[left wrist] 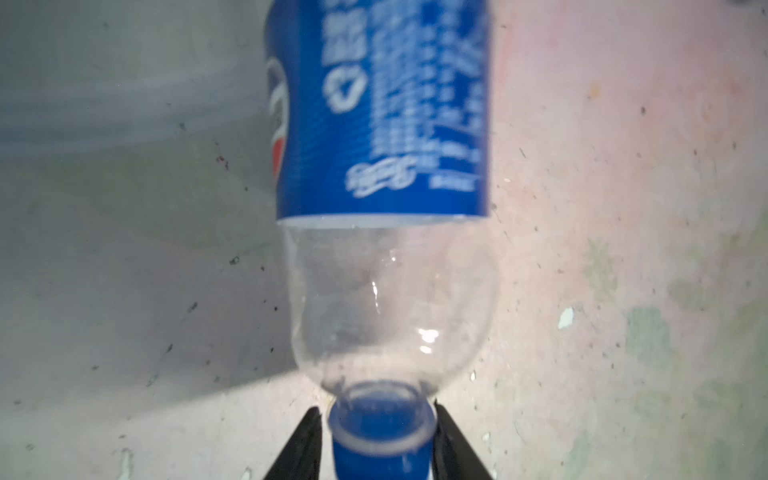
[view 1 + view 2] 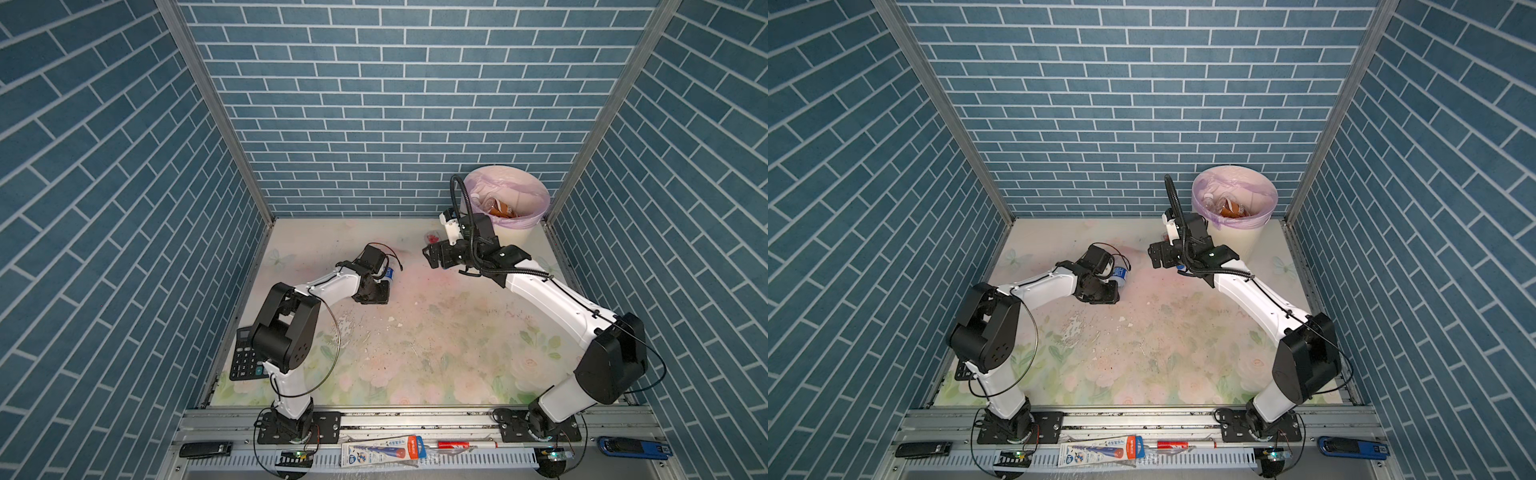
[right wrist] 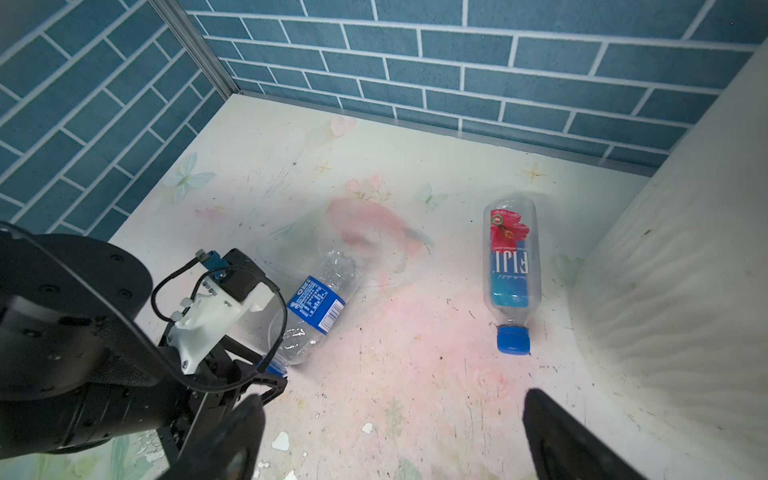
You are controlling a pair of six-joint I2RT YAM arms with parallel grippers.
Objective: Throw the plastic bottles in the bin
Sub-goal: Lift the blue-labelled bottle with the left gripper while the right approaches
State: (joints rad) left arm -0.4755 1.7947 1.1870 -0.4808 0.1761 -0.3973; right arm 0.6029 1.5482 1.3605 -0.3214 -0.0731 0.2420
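The Pepsi bottle (image 1: 386, 270) lies on its side on the tabletop (image 1: 602, 208), left of centre and well apart from the bin (image 2: 521, 222) in the far right corner. It is empty, thin clear plastic, so I judge it very light, springy and easy to dent. The round belly and glossy blue label would likely slip or buckle under a squeeze, while the blue cap (image 1: 380, 457) and the stiff collar above it offer a hard, ridged hold. The left tool (image 1: 376, 415) has a finger on each side of that neck, against it or nearly so; whether it is pinching I cannot tell. The Fiji bottle (image 3: 513, 270), squarer and clear with a blue cap, lies near the bin's ribbed cream wall. The right tool (image 3: 399, 440) hangs near it, spread wide and empty. The floral tabletop is scuffed and flaking, so a bottle may skid or roll.
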